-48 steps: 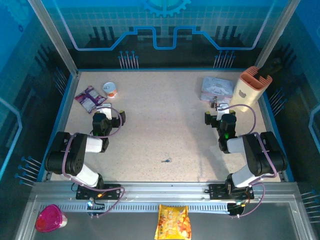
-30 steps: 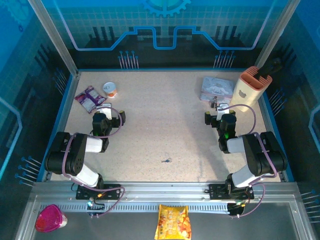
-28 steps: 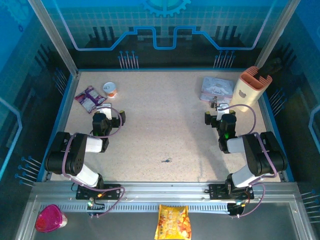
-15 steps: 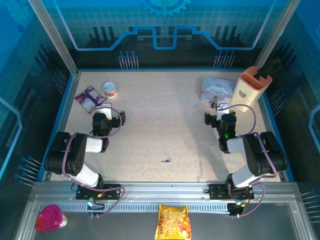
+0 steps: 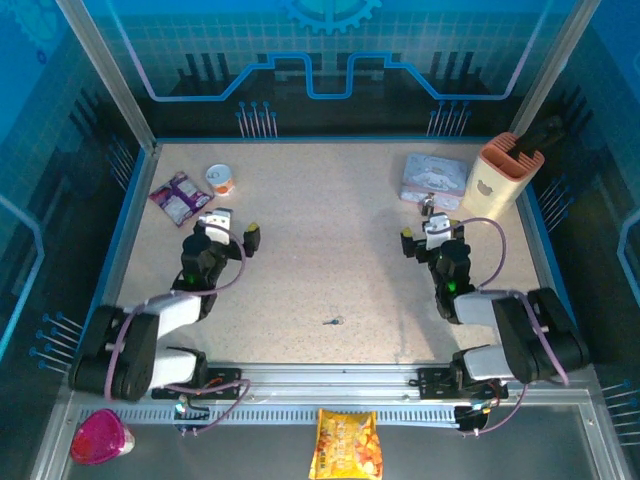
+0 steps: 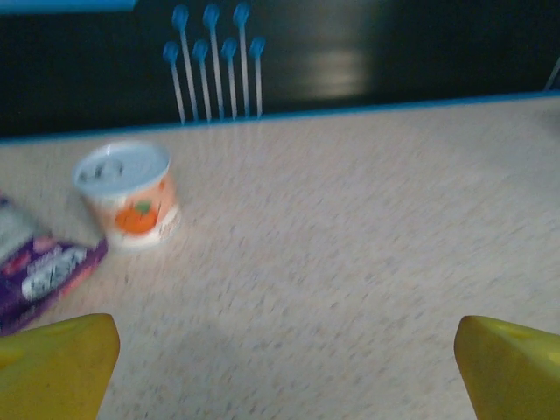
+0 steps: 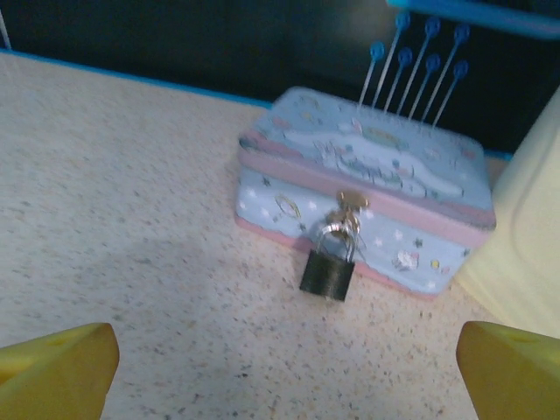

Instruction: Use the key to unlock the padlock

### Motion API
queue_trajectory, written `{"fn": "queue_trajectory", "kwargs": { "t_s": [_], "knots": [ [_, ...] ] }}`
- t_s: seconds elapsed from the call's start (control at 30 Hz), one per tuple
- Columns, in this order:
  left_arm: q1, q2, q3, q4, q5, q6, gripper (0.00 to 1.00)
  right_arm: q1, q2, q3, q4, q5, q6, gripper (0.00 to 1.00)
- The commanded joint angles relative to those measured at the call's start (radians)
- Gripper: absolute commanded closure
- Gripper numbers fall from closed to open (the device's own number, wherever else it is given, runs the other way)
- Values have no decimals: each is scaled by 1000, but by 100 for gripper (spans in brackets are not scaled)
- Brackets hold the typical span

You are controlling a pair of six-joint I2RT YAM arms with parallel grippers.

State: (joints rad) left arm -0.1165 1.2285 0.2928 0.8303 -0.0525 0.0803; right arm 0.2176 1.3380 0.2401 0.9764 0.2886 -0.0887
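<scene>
top view, left to right: a purple packet [image 5: 178, 195] and an orange-print cup [image 5: 222, 179] at the upper left of the surface [image 5: 330, 250]. the left jaws, just below them, are spread wide and empty, their yellow fingertips [image 6: 52, 363] in the wrist frame's lower corners. the key [image 5: 332, 321] lies alone at lower centre, well apart from both arms. the right jaws are likewise spread and empty. the padlock [image 7: 327, 273] hangs on the clasp of a pastel tin box [image 7: 367, 188], upper right, beside a peach holder [image 5: 500, 175].
</scene>
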Motion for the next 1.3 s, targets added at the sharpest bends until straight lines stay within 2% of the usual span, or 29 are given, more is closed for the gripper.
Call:
{"fn": "queue_trajectory", "kwargs": {
  "t_s": [0.0,0.1,0.17,0.27,0.33,0.43,0.47,0.6,0.67,0.73,0.8,0.9,0.97,1.17,1.27],
  "knots": [
    [-15,-144,34,-151,-5,-41,1,36,-137,9,-48,68,-35,0],
    [-22,-234,91,-272,-14,-204,1,42,-328,71,-334,24,60,0],
    [-22,-274,143,-381,-58,-358,1,41,-441,156,-582,22,193,0],
    [-19,-328,276,-726,-171,-585,1,26,-571,289,-943,-11,408,0],
    [-17,-373,361,-969,-258,-717,1,0,-663,313,-1048,-126,466,0],
    [-10,-444,357,-1099,-290,-807,1,-36,-801,295,-1134,-223,538,0],
    [-6,-469,339,-1097,-274,-816,1,-41,-828,299,-1172,-245,537,0],
    [9,-540,265,-1018,-45,-761,1,-37,-852,363,-1378,-297,535,0],
    [7,-518,269,-1007,67,-747,1,-24,-841,383,-1447,-309,549,0],
    [-34,-454,301,-1021,153,-714,1,9,-826,390,-1493,-297,580,0],
    [-113,-407,330,-1052,140,-684,1,59,-805,393,-1534,-260,609,0],
    [-276,-365,348,-1057,60,-633,1,157,-767,387,-1562,-194,665,0],
    [-354,-327,361,-1072,25,-619,1,244,-730,375,-1554,-152,724,1],
    [-470,-281,310,-1048,16,-602,1,524,-587,372,-1471,-12,845,4],
    [-504,-266,282,-1043,13,-593,1,629,-510,383,-1446,23,902,6]
  ]
}}
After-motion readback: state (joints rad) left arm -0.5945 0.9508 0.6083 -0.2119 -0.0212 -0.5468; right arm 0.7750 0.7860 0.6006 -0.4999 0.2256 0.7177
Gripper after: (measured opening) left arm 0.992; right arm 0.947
